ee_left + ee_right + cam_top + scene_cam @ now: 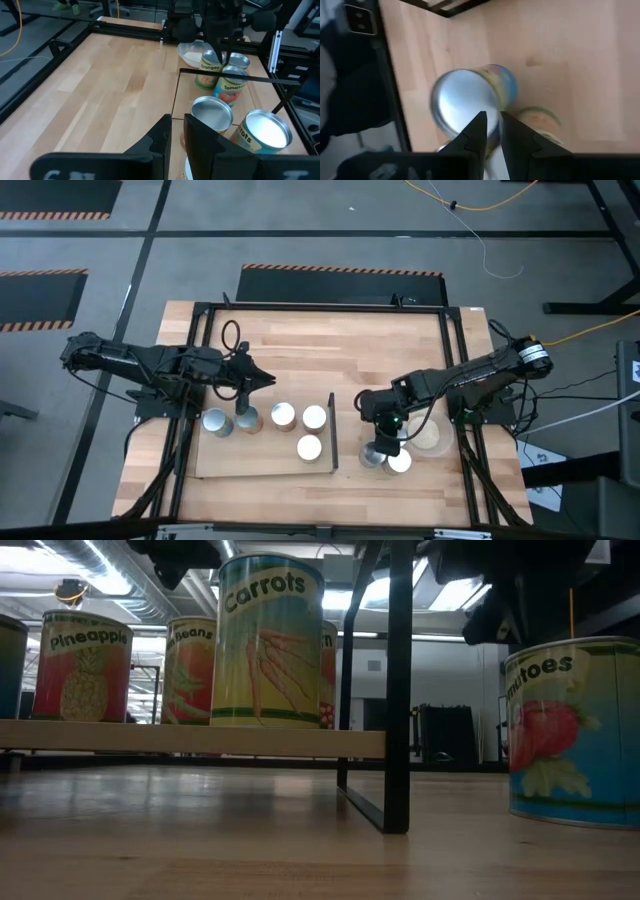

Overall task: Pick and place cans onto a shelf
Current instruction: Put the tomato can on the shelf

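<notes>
I am looking at cans (212, 113) with shiny metal tops and glossy paper labels, a shelf (190, 738) of pale smooth wood with a matt black frame, and a smooth planked wooden counter (330, 345).
</notes>
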Controlling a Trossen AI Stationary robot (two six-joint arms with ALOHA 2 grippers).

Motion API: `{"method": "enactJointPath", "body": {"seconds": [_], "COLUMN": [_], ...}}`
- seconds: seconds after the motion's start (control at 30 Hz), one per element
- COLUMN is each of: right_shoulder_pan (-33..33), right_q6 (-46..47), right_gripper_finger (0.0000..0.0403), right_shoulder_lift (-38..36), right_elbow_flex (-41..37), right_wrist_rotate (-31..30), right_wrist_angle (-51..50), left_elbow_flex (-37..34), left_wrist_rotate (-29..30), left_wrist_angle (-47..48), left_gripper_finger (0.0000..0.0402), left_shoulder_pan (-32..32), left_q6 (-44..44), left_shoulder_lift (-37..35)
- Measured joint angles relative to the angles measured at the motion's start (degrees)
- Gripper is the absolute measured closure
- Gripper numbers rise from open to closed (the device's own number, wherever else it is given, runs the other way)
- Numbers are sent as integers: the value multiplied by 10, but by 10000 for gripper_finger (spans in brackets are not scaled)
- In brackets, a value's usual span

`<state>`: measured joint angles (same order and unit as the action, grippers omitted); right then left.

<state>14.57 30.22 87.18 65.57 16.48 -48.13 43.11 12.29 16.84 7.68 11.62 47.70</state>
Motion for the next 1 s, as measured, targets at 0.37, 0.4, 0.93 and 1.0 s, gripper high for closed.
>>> {"method": "enactJointPath", "body": {"seconds": [0.37,0.4,0.93,1.0], "right_shoulder_pan": [0,0,0,0], "right_q6": [10,10,8,8], "right_gripper_finger": [347,347,347,347], "right_shoulder_lift": [0,0,9,13], "right_elbow_flex": [-45,-45,-46,-46], "right_wrist_rotate": [13,13,12,11], "right_wrist_angle": [48,49,55,57], "left_elbow_flex": [0,0,0,0], "left_wrist_rotate": [0,0,0,0], "left_wrist_angle": [0,0,0,1], "left_gripper_finger": [358,358,358,358], "left_shoulder_pan": [0,0,0,0], "left_q6": [0,0,0,0], "left_shoulder_lift": [0,0,0,0]}}
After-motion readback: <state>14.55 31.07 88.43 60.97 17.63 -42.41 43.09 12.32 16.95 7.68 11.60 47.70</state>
